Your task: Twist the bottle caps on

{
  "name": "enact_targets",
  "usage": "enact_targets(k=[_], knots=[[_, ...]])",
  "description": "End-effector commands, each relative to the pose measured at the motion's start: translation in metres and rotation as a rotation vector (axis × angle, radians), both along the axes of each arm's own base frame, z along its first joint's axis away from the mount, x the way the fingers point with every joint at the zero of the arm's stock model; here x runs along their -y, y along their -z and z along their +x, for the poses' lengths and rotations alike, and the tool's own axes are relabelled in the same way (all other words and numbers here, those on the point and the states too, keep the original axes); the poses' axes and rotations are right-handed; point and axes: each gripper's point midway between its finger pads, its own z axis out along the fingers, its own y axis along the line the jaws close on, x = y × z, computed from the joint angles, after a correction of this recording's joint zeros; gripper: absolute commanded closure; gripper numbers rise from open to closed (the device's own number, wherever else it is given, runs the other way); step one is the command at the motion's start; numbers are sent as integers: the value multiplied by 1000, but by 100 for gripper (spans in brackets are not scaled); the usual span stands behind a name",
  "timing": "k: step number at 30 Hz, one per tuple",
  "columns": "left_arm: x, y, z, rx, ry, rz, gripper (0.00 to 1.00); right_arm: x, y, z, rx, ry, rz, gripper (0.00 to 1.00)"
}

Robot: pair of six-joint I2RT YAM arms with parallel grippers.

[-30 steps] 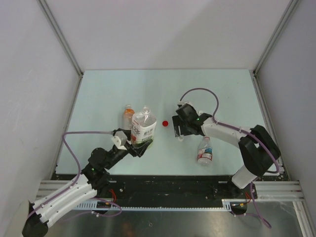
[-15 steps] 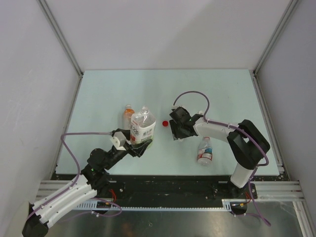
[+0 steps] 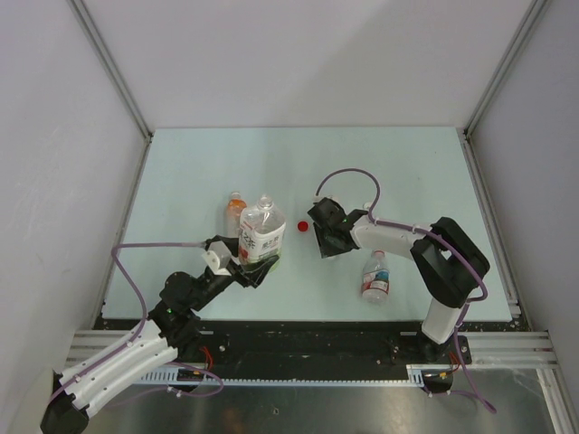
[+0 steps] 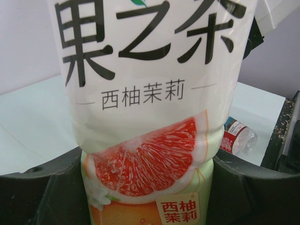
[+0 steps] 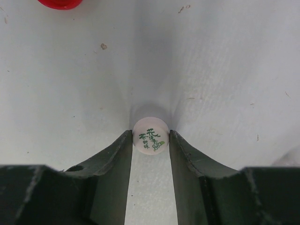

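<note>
Right wrist view: white cap (image 5: 150, 139) flat on the tabletop (image 5: 225, 70), between the closing jaws of the right gripper (image 3: 327, 246), narrower than a second ago and shifted slightly leftward. Red cap (image 5: 60, 3) just beyond. Unchanged: left gripper (image 3: 258, 268), jaws clamped round the upright white-labelled bottle (image 4: 150, 93); orange bottle (image 3: 235, 212) just behind; red-labelled bottle (image 3: 374, 277) lying near the right arm. Pale green tabletop, plain grey walls (image 3: 298, 54).
</note>
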Motion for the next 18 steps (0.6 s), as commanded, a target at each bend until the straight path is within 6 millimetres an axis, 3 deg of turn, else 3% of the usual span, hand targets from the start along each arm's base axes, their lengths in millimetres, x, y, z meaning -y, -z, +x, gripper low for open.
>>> enact_targets(k=[1,14,18], knots=[[-2,-13,-1,61,-2,-22,90,-1,-5,6,13,37,-19,60],[1,-12,-5,72,25,-7,95,-1,4,5,-4,35,-29,64],[3,-11,-6,79,38,5,96,-2,-2,6,11,29,-21,75]])
